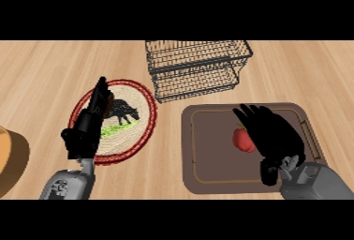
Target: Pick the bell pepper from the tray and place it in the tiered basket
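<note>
Glossy red bell pepper [242,139], long axis up-down in view, on smooth brown rect tray [207,154]; right hand [273,136] open over it, left hand [93,117] open w/ straight fingers; wire tiered basket [197,68] behind

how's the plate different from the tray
The plate is round, cream with a red rim and a dark animal picture; the tray is a brown rounded rectangle with a thin pale line inside its edge. The tray holds the red bell pepper; the plate carries none. The left hand shows over the plate, the right hand over the tray. Both lie flat on the wooden counter.
</note>
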Motion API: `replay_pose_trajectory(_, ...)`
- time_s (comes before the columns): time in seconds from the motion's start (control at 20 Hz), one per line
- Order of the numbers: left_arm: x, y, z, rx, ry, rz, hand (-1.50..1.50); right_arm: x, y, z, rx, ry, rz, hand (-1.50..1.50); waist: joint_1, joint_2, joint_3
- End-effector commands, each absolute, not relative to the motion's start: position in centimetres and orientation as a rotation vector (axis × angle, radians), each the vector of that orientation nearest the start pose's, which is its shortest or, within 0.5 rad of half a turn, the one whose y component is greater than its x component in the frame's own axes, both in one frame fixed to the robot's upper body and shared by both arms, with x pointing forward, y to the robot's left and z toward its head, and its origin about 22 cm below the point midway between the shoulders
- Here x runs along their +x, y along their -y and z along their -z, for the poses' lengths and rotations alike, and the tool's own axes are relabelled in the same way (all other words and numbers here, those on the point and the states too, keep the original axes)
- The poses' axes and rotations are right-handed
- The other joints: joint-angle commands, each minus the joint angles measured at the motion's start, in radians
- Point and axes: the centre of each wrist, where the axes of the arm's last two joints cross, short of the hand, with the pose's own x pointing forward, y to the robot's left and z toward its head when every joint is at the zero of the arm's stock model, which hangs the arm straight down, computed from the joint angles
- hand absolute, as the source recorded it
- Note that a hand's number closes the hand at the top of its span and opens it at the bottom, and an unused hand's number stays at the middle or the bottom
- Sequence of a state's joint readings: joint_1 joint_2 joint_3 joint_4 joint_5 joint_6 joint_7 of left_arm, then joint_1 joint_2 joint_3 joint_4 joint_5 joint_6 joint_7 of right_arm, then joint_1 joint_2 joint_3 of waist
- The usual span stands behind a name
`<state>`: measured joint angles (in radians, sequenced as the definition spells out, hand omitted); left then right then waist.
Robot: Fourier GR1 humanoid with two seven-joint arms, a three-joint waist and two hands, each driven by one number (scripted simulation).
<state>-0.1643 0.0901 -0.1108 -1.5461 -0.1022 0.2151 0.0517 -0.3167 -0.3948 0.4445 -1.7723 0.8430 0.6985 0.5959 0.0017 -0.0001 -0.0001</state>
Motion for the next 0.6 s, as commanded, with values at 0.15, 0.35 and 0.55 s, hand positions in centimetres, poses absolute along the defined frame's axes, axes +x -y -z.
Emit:
replay_pose_trajectory(0.15, 25.7, -21.0, -2.9, 0.178, 1.668, 0.118, 0.00, 27.2, 16.4, -8.4, -0.829, 0.896, -1.545, -1.50, 0.002, 0.000, 0.000)
replay_pose_trajectory(0.35, 28.3, -21.9, -1.9, 0.185, 1.658, 0.103, 0.00, 26.7, 16.5, -7.8, -0.815, 0.927, -1.536, -1.50, -0.002, 0.000, 0.000)
replay_pose_trajectory(0.55, 27.0, -20.9, -2.9, 0.197, 1.668, 0.115, 0.00, 25.7, 18.3, -7.1, -0.808, 0.913, -1.535, -1.50, -0.002, -0.001, 0.000)
